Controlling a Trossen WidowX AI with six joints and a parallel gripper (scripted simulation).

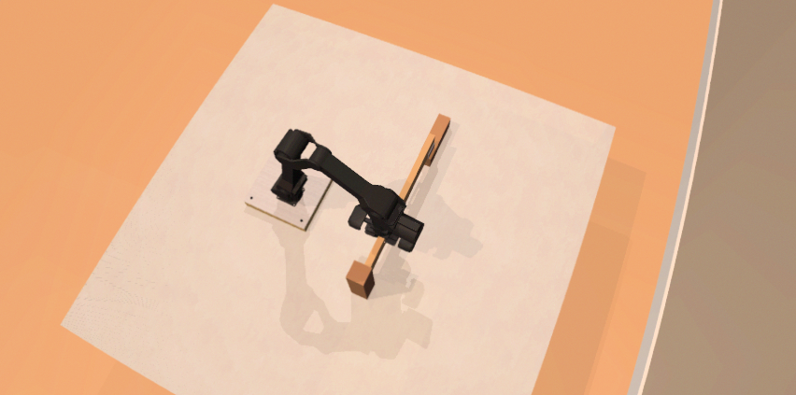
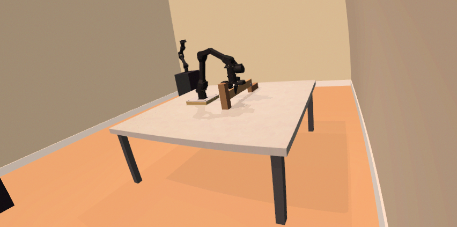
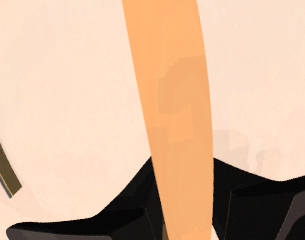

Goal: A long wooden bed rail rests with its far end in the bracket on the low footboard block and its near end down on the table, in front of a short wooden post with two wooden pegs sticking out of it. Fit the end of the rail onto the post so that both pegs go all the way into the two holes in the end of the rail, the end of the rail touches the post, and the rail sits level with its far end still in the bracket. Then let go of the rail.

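Observation:
The long light-wood rail (image 1: 415, 173) (image 2: 244, 86) (image 3: 177, 100) runs from the low footboard block (image 1: 442, 123) (image 2: 253, 87) to the short darker post (image 1: 360, 279) (image 2: 225, 96). Its far end is at the bracket (image 1: 431, 148); how it sits there is too small to tell. My gripper (image 1: 384, 237) (image 2: 235, 89) (image 3: 172, 158) is shut on the rail, nearer the post than the block. The near part is off the table and its end appears at or very close to the post. Pegs, holes and any small gap are hidden. Exact level cannot be told.
The arm's base plate (image 1: 319, 197) (image 2: 198, 101) stands on the table (image 1: 501, 303) (image 2: 191, 129) beside the rail. In the exterior view, a second small arm (image 2: 182, 55) stands on a dark box (image 2: 183, 82) behind the table.

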